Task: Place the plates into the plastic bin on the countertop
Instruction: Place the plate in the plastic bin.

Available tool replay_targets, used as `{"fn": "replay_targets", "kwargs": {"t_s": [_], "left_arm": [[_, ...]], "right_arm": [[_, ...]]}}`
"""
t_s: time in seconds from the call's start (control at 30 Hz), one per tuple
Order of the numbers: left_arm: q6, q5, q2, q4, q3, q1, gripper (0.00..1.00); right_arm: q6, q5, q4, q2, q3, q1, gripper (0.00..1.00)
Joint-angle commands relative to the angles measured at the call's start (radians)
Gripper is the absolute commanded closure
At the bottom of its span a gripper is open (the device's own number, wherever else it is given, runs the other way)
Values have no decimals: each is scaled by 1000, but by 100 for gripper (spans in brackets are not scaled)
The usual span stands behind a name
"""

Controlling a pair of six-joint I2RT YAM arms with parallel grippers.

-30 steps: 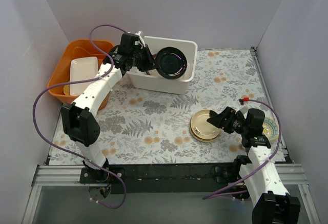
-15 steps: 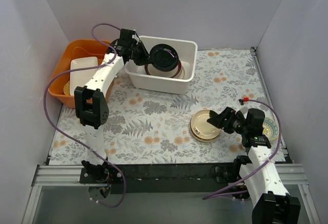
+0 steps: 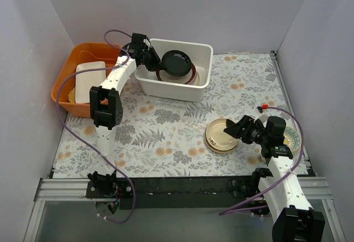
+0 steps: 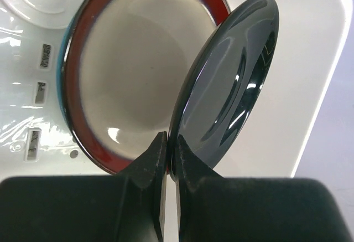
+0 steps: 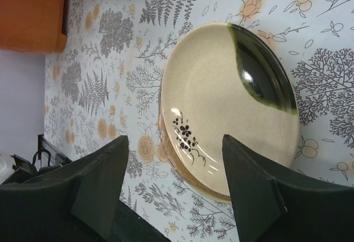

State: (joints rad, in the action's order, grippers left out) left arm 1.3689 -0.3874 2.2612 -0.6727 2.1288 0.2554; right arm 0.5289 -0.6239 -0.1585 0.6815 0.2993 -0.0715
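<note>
The left gripper [image 4: 167, 142] is clenched on the rim of the black plate [image 4: 227, 87]. This plate stands tilted inside the bin [image 3: 182, 93], over a maroon-rimmed plate [image 4: 133, 70] that lies flat in the bin. The right gripper [image 5: 174, 167] hangs with its fingers spread, well apart from the bin toward the near right. It is over a tan plate [image 5: 221, 103] on the countertop [image 3: 166, 125]. An orange tub [image 3: 63, 87] sits just left of the bin.
</note>
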Motion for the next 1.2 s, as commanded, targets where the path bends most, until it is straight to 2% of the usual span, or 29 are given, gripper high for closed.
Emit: {"fn": "replay_targets", "kwargs": {"t_s": [0.0, 0.27, 0.53, 0.7, 0.77, 0.97, 1.17], "left_arm": [[22, -41, -20, 21, 19, -8, 100], [10, -45, 23, 16, 20, -8, 93], [-4, -48, 54, -1, 36, -8, 73], [-13, -47, 47, -2, 26, -10, 67], [-21, -44, 37, -4, 26, -8, 59], [-48, -30, 18, -22, 34, -10, 44], [-82, -15, -14, -41, 49, -10, 16]], "right_arm": [[-24, -2, 13, 12, 35, 3, 24], [-15, -7, 45, 26, 14, 2, 24], [-18, -10, 47, 41, 15, 2, 24], [-20, -7, 40, 39, 20, 2, 24], [-20, -7, 40, 39, 21, 2, 24], [-15, -5, 37, 44, 23, 2, 24], [-12, -5, 36, 41, 27, 2, 24]]}}
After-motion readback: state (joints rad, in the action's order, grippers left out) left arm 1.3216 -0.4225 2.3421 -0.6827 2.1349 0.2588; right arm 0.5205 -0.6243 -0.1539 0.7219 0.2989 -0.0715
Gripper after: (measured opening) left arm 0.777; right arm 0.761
